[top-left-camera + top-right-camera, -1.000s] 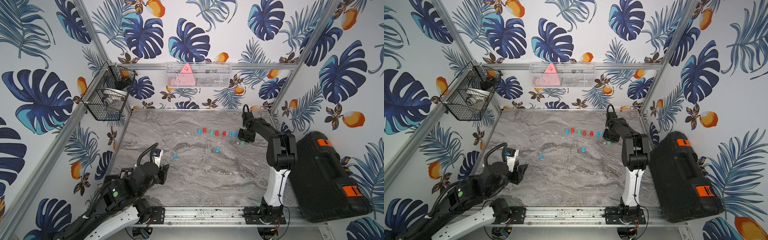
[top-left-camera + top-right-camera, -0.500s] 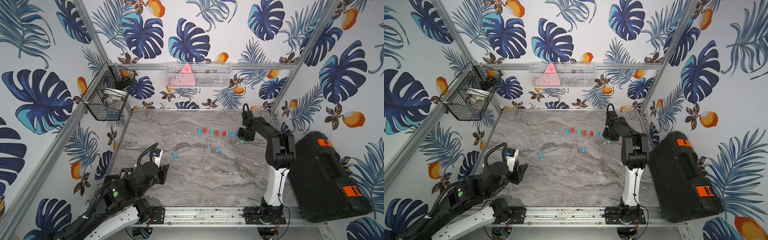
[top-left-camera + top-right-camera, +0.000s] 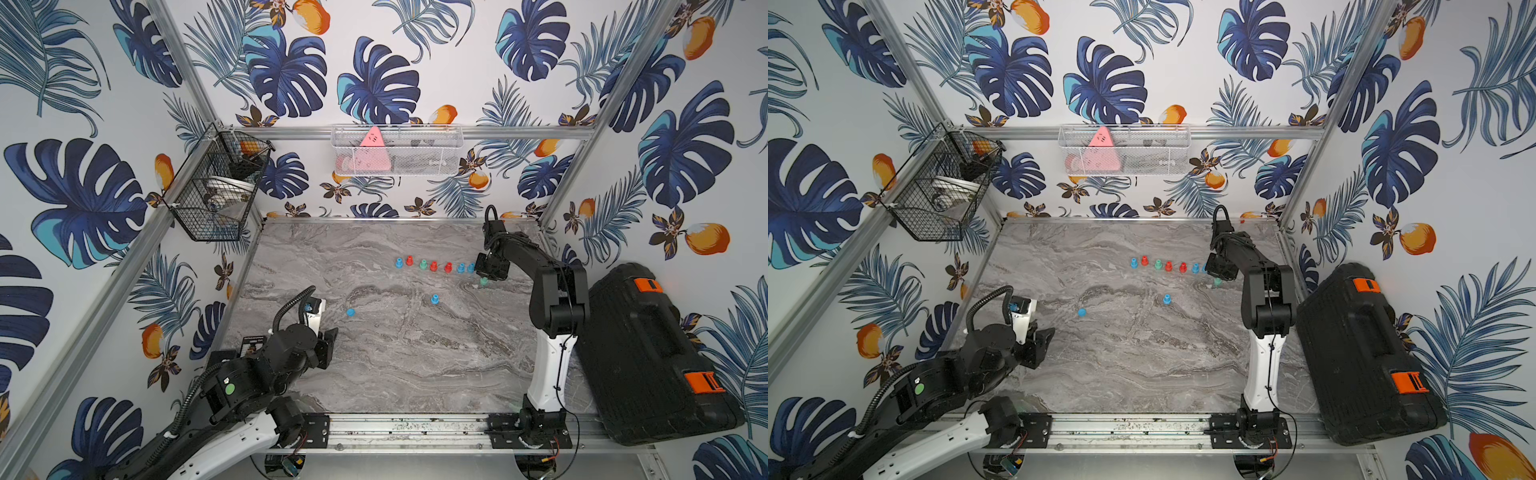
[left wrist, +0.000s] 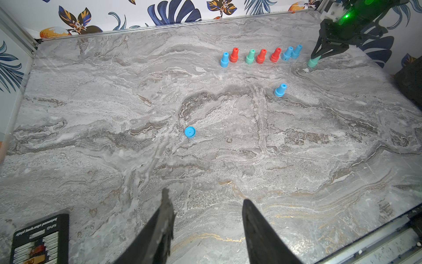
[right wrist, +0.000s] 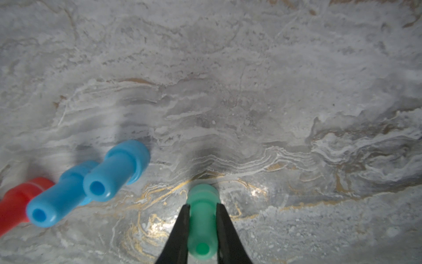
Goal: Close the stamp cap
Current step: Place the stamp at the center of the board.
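Green plastic sits between the black fingers [image 5: 182,228] of the right gripper [image 5: 203,206]: the jaws are clamped on the narrow neck of the green stamp [image 4: 312,62]. It stands upright, wide end down, at or just above the marble table [image 3: 415,365]; I cannot tell whether it touches. It is at the end of a row [image 3: 433,266] of 7 upright stamps nearest the right arm, just beside the last blue one [image 5: 116,169] but apart from it.

The left gripper [image 4: 205,196] hovers high over the near left of the table, its jaws narrowly apart with nothing between them. Ahead of it lies the loose blue cap [image 3: 350,312]. 1 blue stamp [image 3: 434,299] stands alone between that cap and the row.

My reading is that the green stamp is being seated or set down, and the blue cap and blue stamp are not yet joined. To do this step well, press straight down along the stamp's axis with no tilt. The grip is high on a thin neck, so the wide foot could lever sideways. On release, open the jaws only a little and lift straight up, because the blue neighbour is close enough to be knocked over.
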`<state>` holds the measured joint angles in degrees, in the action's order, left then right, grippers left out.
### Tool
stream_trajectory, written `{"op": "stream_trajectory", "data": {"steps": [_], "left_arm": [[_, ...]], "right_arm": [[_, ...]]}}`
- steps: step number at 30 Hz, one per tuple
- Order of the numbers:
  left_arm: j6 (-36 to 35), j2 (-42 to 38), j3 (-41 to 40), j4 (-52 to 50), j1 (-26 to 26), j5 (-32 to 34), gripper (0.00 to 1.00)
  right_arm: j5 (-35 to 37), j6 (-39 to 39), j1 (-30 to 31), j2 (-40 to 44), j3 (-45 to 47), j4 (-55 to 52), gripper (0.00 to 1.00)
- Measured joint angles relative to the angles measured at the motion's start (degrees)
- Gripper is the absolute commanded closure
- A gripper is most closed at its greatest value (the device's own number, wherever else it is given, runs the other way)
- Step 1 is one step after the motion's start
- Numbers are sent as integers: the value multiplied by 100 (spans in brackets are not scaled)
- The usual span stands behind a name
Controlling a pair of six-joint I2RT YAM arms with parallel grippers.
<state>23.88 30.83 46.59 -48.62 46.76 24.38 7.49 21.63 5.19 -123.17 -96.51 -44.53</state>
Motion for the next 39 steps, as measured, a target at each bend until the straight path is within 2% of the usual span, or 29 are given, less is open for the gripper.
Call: {"op": "stream_trajectory", "data": {"steps": [39], "left_arm": [[0, -39, 0, 0, 0, 26, 48]], "right_arm": [[-11, 129, -24, -592, -927, -22, 83]]}}
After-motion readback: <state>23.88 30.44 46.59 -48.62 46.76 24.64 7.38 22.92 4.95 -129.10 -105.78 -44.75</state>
